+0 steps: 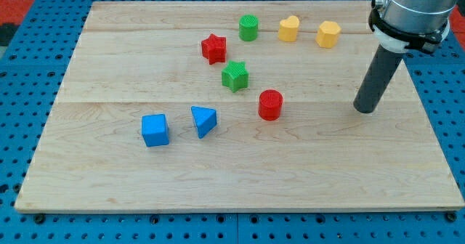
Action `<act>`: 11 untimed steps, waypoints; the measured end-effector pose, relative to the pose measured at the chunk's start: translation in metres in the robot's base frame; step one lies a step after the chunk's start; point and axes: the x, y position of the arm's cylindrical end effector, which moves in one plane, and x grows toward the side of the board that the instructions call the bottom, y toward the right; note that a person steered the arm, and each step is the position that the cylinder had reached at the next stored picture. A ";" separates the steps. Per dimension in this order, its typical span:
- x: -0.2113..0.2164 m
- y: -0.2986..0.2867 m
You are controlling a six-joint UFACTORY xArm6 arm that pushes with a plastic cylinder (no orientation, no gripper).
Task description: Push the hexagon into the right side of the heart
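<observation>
A yellow hexagon block (pixel 328 34) sits near the view's top right of the wooden board (pixel 109 179). A yellow heart block (pixel 289 28) sits just to its left, with a small gap between them. My tip (pixel 364 110) rests on the board below and to the right of the hexagon, well apart from it, at the right side of the board. The dark rod rises from the tip up to the arm at the view's top right corner.
A green cylinder (pixel 248 27) sits left of the heart. A red star (pixel 213 49), a green star (pixel 235 76) and a red cylinder (pixel 270 104) lie near the middle. A blue cube (pixel 155 130) and a blue triangle (pixel 203 120) lie lower left.
</observation>
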 end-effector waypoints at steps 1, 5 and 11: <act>-0.007 -0.013; -0.034 -0.010; -0.208 -0.049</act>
